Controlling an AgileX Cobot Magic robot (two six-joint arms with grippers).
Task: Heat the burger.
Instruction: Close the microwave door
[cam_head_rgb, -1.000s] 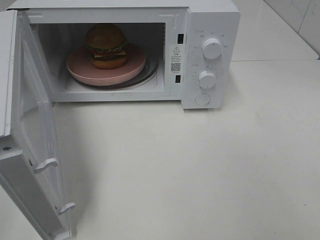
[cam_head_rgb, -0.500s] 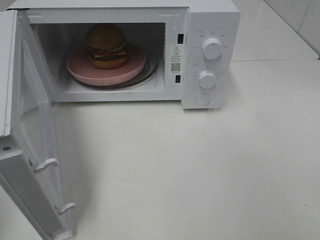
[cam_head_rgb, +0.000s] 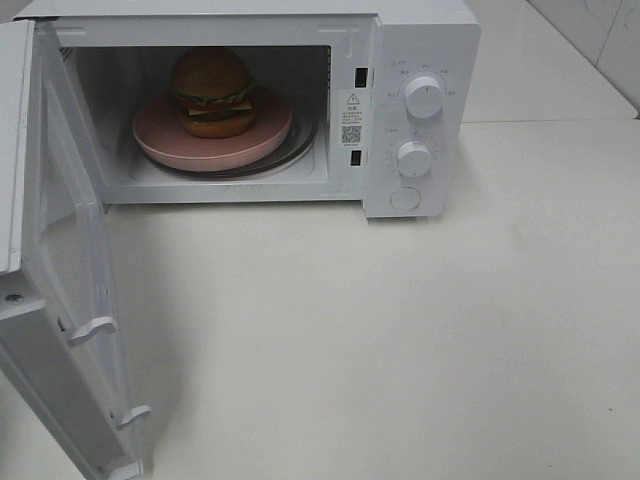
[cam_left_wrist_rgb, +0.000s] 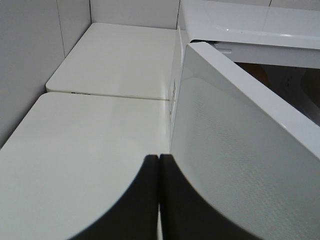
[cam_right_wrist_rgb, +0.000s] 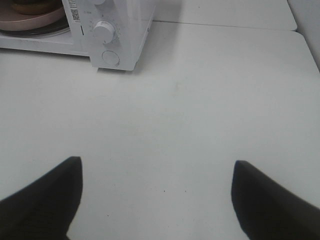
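I see the tall brown-bunned burger (cam_head_rgb: 212, 92) sitting on the round pink plate (cam_head_rgb: 160, 140) inside the white microwave (cam_head_rgb: 420, 40), whose door (cam_head_rgb: 70, 260) is swung wide. My left pincer (cam_left_wrist_rgb: 158, 159) is pressed together just beside that door. My right pincer (cam_right_wrist_rgb: 156, 162) stands apart above the white tabletop (cam_head_rgb: 400, 330).

The right pincer (cam_right_wrist_rgb: 156, 161) hangs spread wide over the white table (cam_right_wrist_rgb: 200, 100), well apart from the microwave (cam_right_wrist_rgb: 125, 35).
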